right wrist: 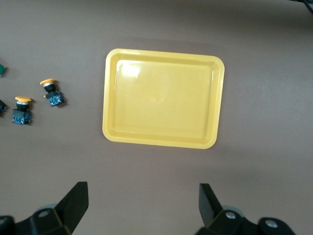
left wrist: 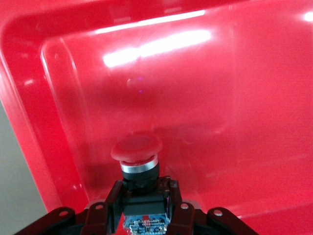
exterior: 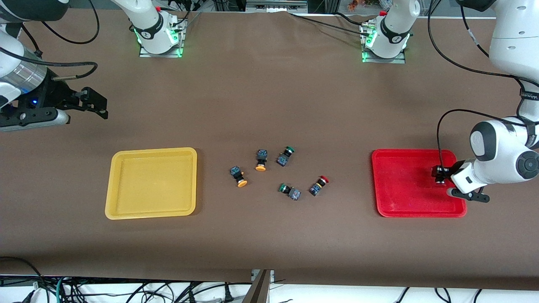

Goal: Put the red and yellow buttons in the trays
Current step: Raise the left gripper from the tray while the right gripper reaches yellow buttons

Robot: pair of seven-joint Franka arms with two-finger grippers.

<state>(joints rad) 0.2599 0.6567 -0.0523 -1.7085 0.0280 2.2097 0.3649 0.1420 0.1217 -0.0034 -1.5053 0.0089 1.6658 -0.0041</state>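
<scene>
Green-capped button (exterior: 289, 190) lies centrally; left hand (exterior: 440, 174) grips red button (left wrist: 137, 155); right hand (right wrist: 142, 203) gapes.

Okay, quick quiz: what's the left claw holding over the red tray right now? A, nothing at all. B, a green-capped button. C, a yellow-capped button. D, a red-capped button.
D: the left wrist view shows the left claw shut on a red-capped button over the red tray.

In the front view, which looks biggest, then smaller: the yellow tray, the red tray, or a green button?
1. Yellow tray and red tray: they look about alike, so no ranking.
2. Green button: far smaller.
</scene>
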